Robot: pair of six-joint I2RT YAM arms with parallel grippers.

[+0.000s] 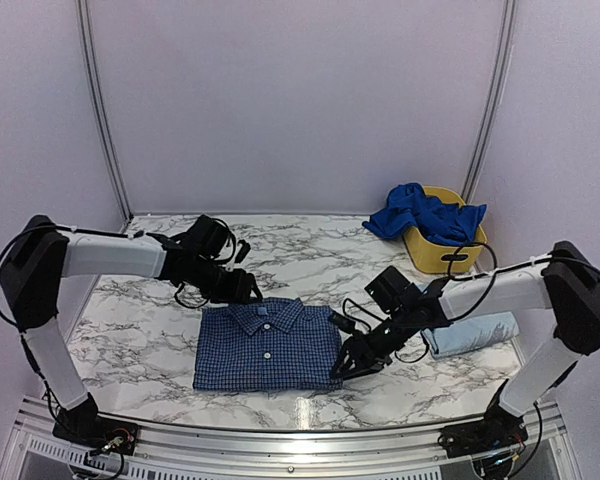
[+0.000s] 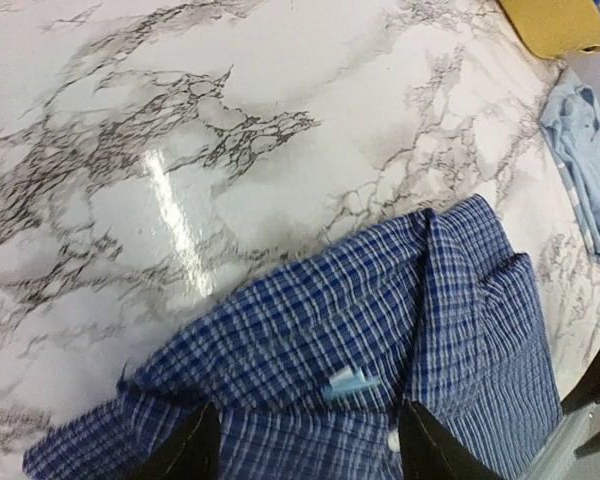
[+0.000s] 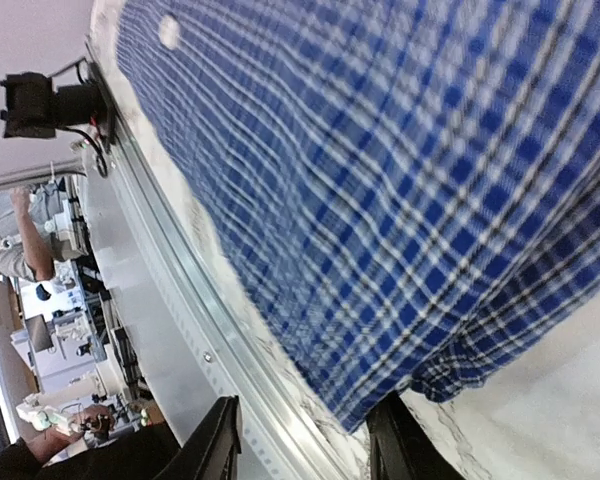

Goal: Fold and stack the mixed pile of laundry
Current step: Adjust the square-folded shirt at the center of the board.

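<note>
A navy-and-white check shirt (image 1: 268,345) lies folded flat at the front middle of the marble table, collar to the back. My left gripper (image 1: 252,290) stands open over the collar (image 2: 380,330), a finger (image 2: 185,450) on each side and nothing clamped. At the shirt's near right corner (image 3: 450,360) my right gripper (image 1: 338,370) is open, its fingers (image 3: 215,445) apart with the hem just ahead of them. A folded pale sky-blue T-shirt (image 1: 472,333) lies to the right. A royal-blue piece (image 1: 415,212) hangs over the basket rim.
A small yellow basket (image 1: 445,245) stands at the back right, with its corner (image 2: 555,20) also in the left wrist view. The table's metal front rail (image 3: 180,300) runs close under the right gripper. White curtain walls enclose the back and sides.
</note>
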